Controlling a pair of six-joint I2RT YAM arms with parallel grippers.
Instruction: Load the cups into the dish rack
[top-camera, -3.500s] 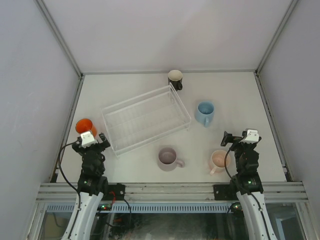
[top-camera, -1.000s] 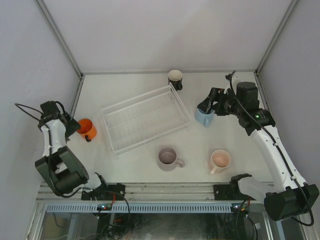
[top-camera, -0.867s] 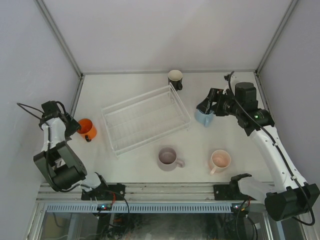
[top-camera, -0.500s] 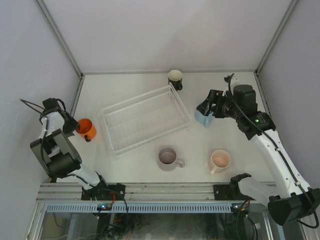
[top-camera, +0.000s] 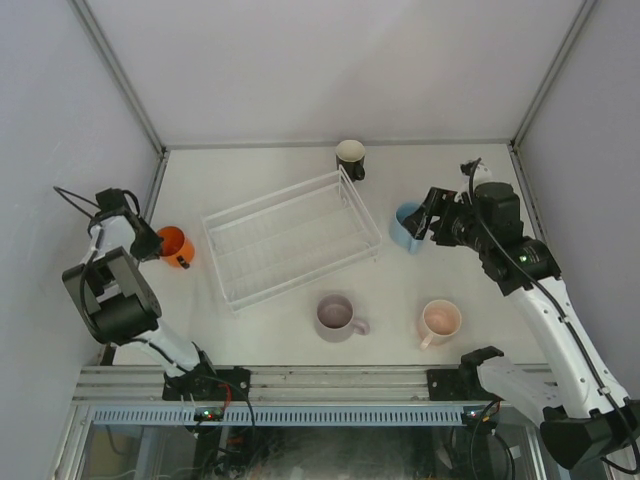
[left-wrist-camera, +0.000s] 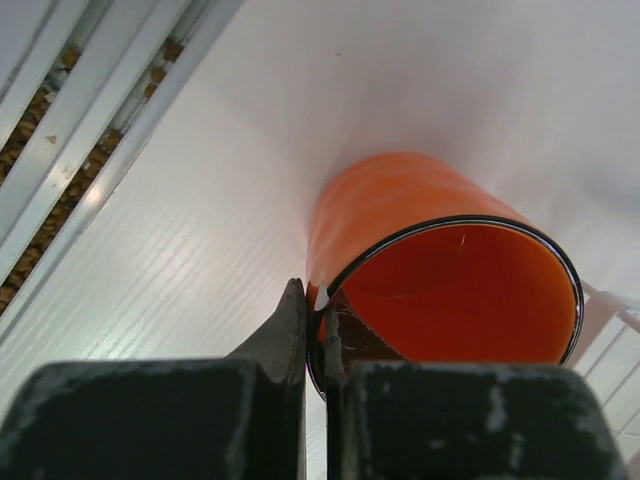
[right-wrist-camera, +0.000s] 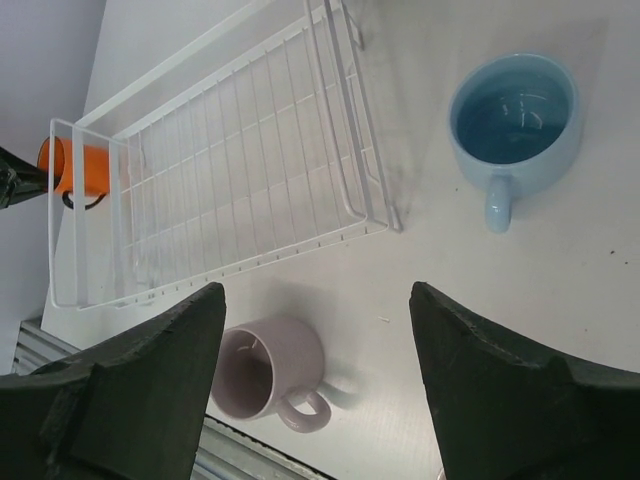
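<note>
The orange cup (top-camera: 176, 245) stands at the table's left edge, and my left gripper (top-camera: 150, 243) is shut on its rim, one finger inside and one outside. The left wrist view shows that cup (left-wrist-camera: 420, 240) and the left gripper (left-wrist-camera: 320, 335) pinching its wall. My right gripper (top-camera: 428, 222) hangs open just right of the light blue cup (top-camera: 406, 226). In the right wrist view the light blue cup (right-wrist-camera: 515, 120) lies beyond the open right gripper (right-wrist-camera: 318, 350), with nothing between the fingers. The dish rack (top-camera: 272, 194) sits empty mid-table. The black cup (top-camera: 351, 157), lilac cup (top-camera: 335, 316) and peach cup (top-camera: 440, 321) stand on the table.
The enclosure's left wall and metal rail run close beside the orange cup. In the right wrist view the dish rack (right-wrist-camera: 230, 170), the lilac cup (right-wrist-camera: 265, 370) and the orange cup (right-wrist-camera: 75, 168) show. The arm bases stand along the near edge.
My left gripper has closed on the orange cup's rim. The right gripper has risen and moved left, toward the light blue cup.
</note>
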